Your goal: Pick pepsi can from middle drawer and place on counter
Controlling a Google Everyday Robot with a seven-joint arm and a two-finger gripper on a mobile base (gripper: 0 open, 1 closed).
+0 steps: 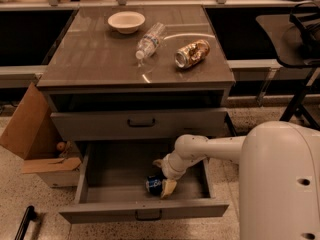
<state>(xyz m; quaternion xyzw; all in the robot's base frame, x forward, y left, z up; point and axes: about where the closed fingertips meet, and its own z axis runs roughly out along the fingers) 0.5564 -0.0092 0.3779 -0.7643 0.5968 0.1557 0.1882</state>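
While in drawer [110, 170] — gripper [164, 177] beside pepsi [153, 184]

On the counter [95, 64] a bowl [126, 21] sits at the far edge, a bottle [150, 40] lies nearer and to its right and a can [192, 53] further right, while below, in the open middle drawer [145, 211], the pepsi can [154, 184] lies near the front with the gripper [163, 175] just beside its right.

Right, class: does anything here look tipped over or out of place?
Yes. On the counter, the plastic bottle and gold-brown can lie on their sides. The pepsi can lies sideways too, in the open middle drawer, with the gripper at it.
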